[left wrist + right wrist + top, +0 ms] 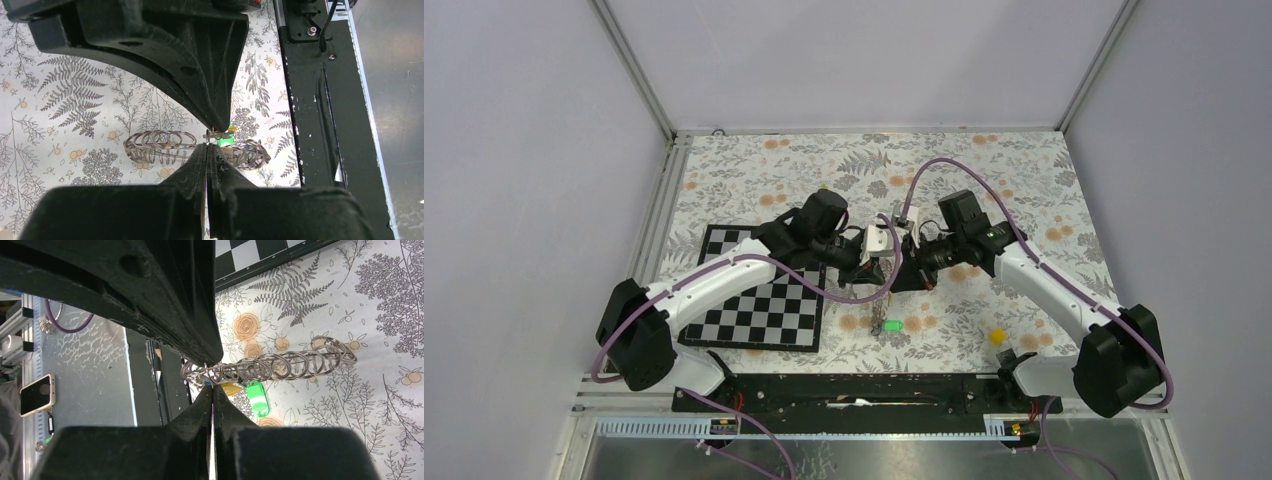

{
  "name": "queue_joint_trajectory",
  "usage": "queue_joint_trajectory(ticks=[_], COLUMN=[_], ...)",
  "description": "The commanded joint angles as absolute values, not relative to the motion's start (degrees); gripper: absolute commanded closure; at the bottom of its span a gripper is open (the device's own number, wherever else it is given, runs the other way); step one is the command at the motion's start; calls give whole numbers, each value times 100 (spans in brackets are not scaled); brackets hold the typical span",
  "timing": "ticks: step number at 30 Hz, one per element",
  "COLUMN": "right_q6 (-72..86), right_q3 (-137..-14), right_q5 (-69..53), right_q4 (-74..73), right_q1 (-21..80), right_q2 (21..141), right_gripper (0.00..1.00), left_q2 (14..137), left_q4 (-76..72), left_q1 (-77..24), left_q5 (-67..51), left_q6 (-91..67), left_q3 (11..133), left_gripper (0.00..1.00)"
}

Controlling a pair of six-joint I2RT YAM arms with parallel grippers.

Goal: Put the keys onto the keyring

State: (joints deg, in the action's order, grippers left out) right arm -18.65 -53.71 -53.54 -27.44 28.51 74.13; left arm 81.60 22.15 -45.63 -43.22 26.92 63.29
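The left gripper (207, 146) has its fingers pressed tight together, pinching the thin wire of the keyring (160, 142). The right gripper (212, 386) is pressed together too and nips the same keyring. The two tips almost touch each other. The keyring looks like a row of shiny loops. It sticks out to both sides of the tips, up off the flowery cloth (1024, 200). The green key (257, 397) is just beside the tips. I cannot tell if it hangs on the loops. A yellow key (997, 336) lies well apart, near the right arm.
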Motion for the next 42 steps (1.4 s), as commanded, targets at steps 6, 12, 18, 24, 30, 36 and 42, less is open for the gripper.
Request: queue_joint_trajectory(ticks=[6,12,18,24,30,36,42], right_q6=[-1669,-1668,-1686,-1670,-1672,-1635,-1592], right_q3=[-5635,-5660,-5652,-5645,-5630,-5616,-5650], right_q5=[-5403,-5408,-5386,-5440,-5545,-5553,-5622], right_q4=[-2629,-2628,-2623,-2619,-2597,-2599,-2561], right_q1=[2900,2900,2883,2801,2687,2641,2637], right_q2=[7511,7439,7379,7430,7353,7395,7427], right_gripper=[100,100,100,100,100,100,100], left_q2=[7983,7972,7964,7941,7902,7886,7920], left_q4=[1793,1814,1846,1846,1845,1843,1906], left_q1=[-4579,-4601,-4639,-4649,-4658,-4675,-4740], left_q5=[-4405,-4376,-4320,-4307,-4254,-4263,-4211], left_q6=[2711,2733,2764,2767,2777,2777,2830], left_q3=[6421,6396,6381,6357,6306,6308,6333], left_gripper=[100,100,100,100,100,100,100])
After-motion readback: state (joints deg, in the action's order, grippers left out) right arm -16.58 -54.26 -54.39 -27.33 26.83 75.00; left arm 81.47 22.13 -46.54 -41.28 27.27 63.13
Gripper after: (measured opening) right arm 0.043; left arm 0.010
